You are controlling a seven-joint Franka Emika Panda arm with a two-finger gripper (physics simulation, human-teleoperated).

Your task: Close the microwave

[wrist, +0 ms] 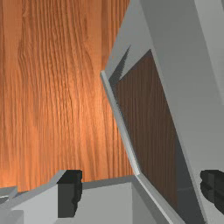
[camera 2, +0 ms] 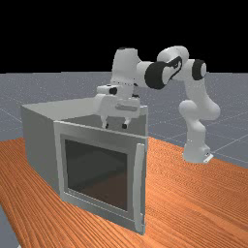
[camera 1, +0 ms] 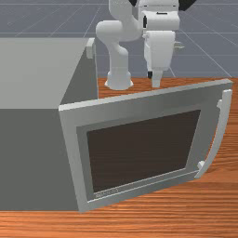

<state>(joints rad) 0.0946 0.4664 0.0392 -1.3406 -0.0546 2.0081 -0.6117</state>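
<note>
Holding the gripper [camera 2: 116, 126] spread, pointing down over the opened microwave door [camera 1: 76, 158], fingertips wide apart, with nothing pinched. In the far view, hanging just above the top edge of the door by the look of it, nearer to the free side than to the hinge. In the front view, reaching down behind the door, beyond its top edge. Can't tell from here about any contact between fingertips and door. Looking at a door well out from the microwave [camera 1: 37, 153], not closed, with its dark window [camera 1: 144, 148] facing the front view and its curved handle [camera 1: 223, 125] along the free side, at the front view's right. Seeing the microwave itself at the front view's left, resting on the wooden table [camera 1: 176, 214]. In the wrist view, looking down past both dark fingertips at the window, with bare wood beside the door. Reaching across from the far view's right with the arm [camera 2: 196, 99], standing on its base [camera 2: 196, 152] well apart from the microwave.
</note>
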